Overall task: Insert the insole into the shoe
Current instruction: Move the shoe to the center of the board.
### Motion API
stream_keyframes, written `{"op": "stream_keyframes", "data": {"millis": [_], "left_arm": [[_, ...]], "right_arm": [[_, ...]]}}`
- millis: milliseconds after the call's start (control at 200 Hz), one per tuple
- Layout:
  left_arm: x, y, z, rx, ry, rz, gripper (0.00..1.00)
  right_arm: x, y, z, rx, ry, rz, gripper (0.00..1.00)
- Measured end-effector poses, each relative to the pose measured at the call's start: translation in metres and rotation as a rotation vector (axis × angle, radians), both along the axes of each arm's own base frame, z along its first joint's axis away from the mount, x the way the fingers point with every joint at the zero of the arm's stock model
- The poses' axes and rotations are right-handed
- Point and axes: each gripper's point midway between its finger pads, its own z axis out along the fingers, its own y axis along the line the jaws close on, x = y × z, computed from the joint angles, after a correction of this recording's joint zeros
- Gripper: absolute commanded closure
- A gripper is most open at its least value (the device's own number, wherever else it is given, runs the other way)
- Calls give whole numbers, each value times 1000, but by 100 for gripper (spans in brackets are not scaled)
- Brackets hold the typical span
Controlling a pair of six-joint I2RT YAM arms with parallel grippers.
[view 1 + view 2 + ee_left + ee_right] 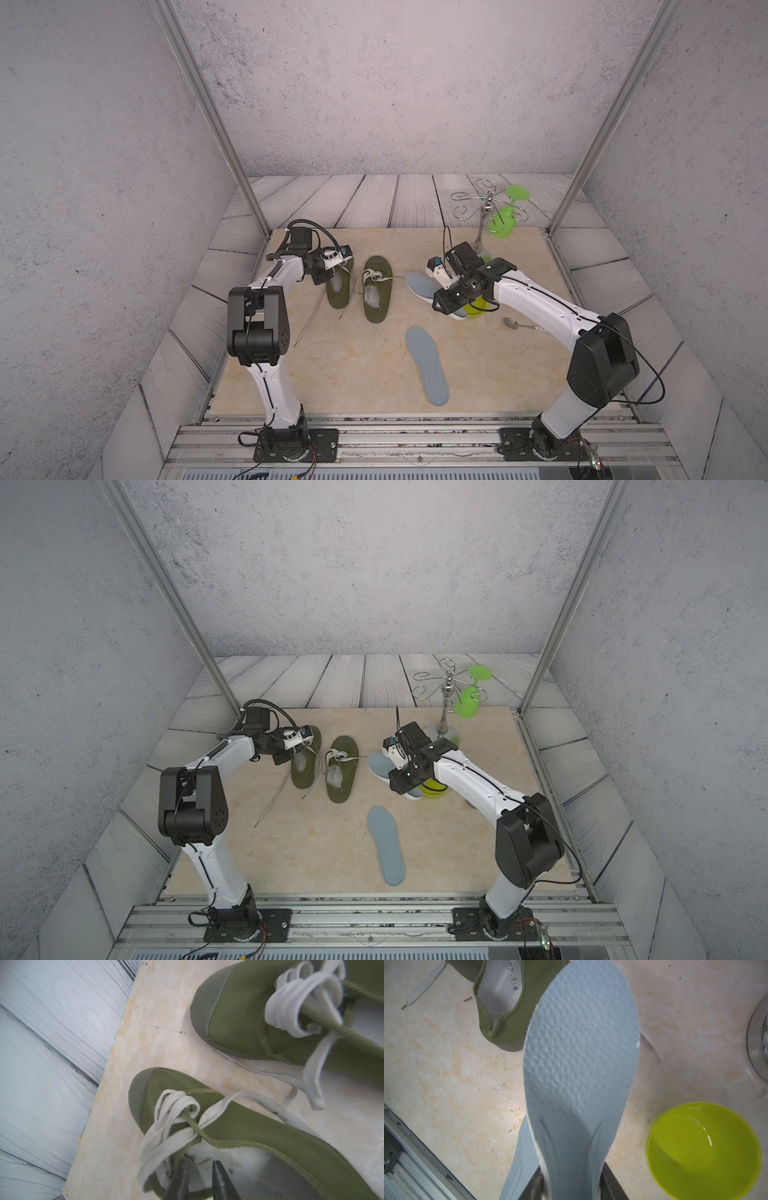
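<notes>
Insole clamped in right gripper overhangs open tabletop; left gripper at shoe collar, grip unclear.

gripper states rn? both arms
Left gripper: jaws narrowly apart at the shoe opening; whether it grips cannot be told.
Right gripper: part open, holding an insole.

Lab rig: aluminium frame, printed walls
</notes>
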Motion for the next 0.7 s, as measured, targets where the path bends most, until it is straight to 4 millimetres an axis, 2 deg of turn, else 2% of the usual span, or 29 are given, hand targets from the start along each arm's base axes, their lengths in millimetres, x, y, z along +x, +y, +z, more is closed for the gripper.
{"op": "stream_keyframes", "data": {"millis": [175,370,651,701], "left_arm": [[13,-1,4,23,-31,-1,76],[14,-5,-8,52,-14,-6,77],[19,-5,-10,129,-34,14,82],[20,-6,-11,151,-36,22,86]], "right_arm": [[-1,-1,-5,-12,17,2,60],[-1,-3,-4,-18,23,1,60],[3,-4,2,-13,9,2,61],[3,-4,2,-15,10,3,61]]}}
